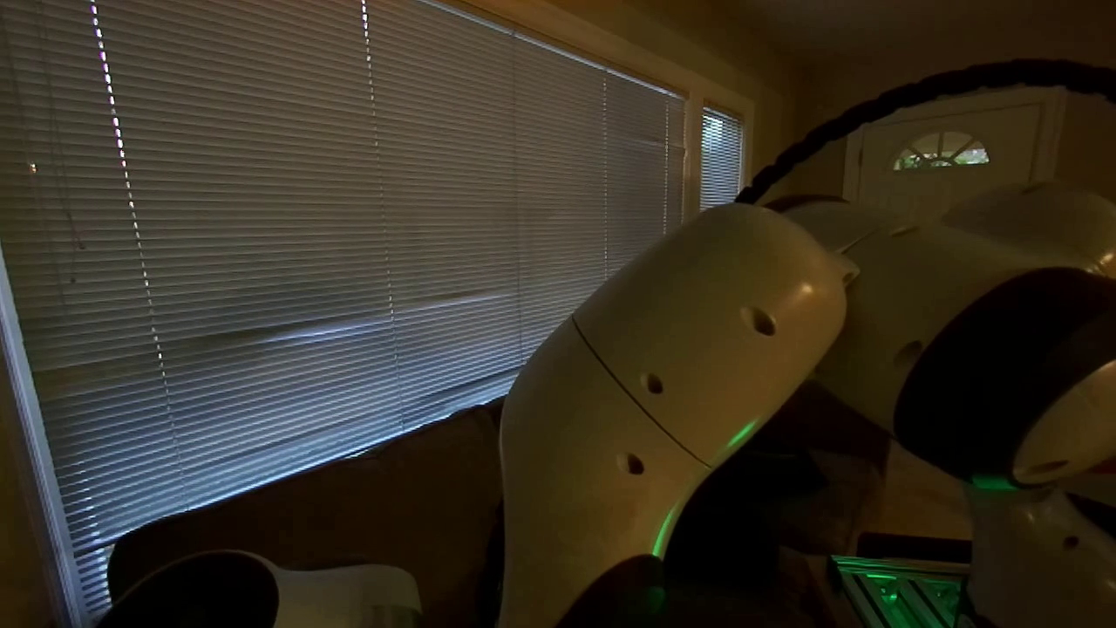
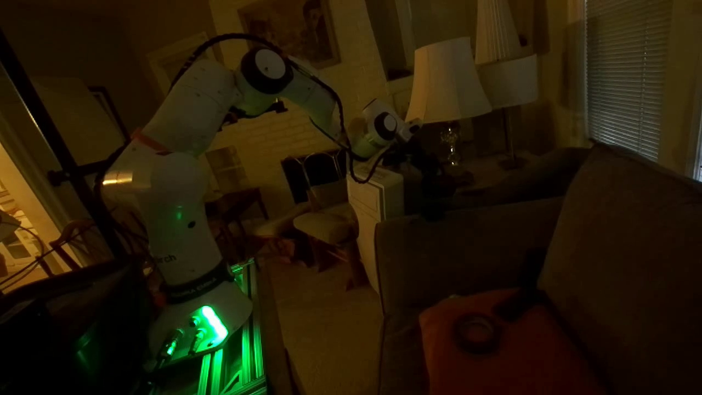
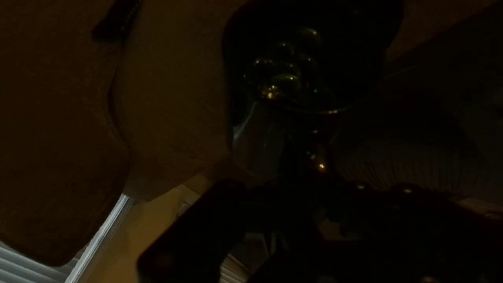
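A dark, glossy, rounded object (image 3: 310,59) is sitting at the gripper (image 3: 292,192), whose fingers are resting clenched; darkness is hiding whether they grip it. Nearby, the sofa (image 2: 630,236) is bearing an orange cloth (image 2: 521,362); a lamp (image 2: 447,82) is standing beyond.

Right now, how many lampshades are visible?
3, all in an exterior view: a bell-shaped shade, a drum shade partly behind it, and a pleated shade higher up; others may be hidden.
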Motion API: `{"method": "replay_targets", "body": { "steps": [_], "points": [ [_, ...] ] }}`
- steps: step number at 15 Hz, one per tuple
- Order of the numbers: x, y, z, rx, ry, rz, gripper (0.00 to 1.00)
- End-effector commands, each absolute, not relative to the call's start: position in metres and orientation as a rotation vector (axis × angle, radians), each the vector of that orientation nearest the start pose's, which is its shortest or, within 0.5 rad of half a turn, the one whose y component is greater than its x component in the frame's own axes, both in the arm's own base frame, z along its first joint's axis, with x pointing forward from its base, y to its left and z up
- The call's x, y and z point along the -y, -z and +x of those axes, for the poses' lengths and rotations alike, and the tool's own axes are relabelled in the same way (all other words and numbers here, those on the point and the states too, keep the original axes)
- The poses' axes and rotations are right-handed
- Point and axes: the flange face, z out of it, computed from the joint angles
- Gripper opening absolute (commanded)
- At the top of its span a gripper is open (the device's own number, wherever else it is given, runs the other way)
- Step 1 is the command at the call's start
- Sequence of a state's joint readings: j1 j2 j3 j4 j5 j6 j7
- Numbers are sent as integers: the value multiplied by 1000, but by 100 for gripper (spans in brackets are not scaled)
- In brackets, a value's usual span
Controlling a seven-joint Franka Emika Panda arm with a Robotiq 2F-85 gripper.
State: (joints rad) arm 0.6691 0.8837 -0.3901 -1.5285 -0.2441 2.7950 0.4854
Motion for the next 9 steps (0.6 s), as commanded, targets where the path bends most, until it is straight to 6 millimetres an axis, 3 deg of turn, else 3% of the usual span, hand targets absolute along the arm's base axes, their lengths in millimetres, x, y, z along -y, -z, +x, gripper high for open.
{"method": "replay_targets", "body": {
  "steps": [1,9],
  "points": [
    [-274,-203,686,401,942,-3241,2],
    [-290,-197,680,616,1008,-3298,2]
  ]
}}
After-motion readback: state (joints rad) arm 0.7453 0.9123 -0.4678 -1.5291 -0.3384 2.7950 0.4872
